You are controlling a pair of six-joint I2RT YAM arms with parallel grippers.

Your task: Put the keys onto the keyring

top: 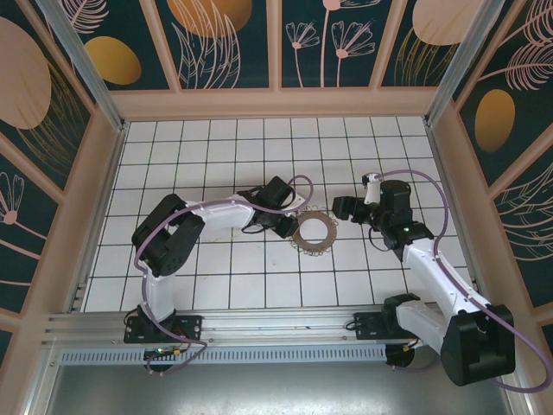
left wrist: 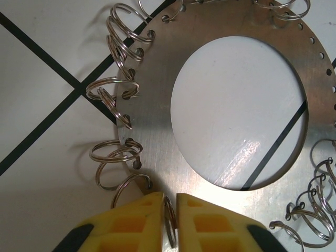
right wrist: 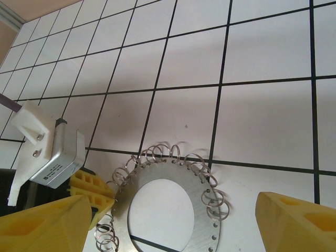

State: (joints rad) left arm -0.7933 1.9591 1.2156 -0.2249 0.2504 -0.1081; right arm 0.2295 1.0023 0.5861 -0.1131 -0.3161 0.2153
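Observation:
The keyring (top: 329, 232) lies flat on the tiled floor between the two arms, a grey metal ring (left wrist: 157, 79) fringed with thin wire loops. At its left edge my left gripper (top: 289, 226) is low, and its yellow fingers (left wrist: 142, 220) are slightly open around one wire loop (left wrist: 170, 215) standing on edge between them. My right gripper (top: 346, 207) hovers open just right of the ring. In the right wrist view the keyring (right wrist: 206, 224) lies between and below its wide-spread yellow fingers (right wrist: 294, 220), with the left gripper's fingers (right wrist: 89, 186) touching the ring's left rim. The keys are out of view.
The white tiled floor (top: 259, 147) is bounded by raised beige-framed walls on three sides. The left arm's white link (top: 220, 212) stretches across the middle left. The right arm (top: 432, 268) runs along the right side. Purple cables arc over both arms.

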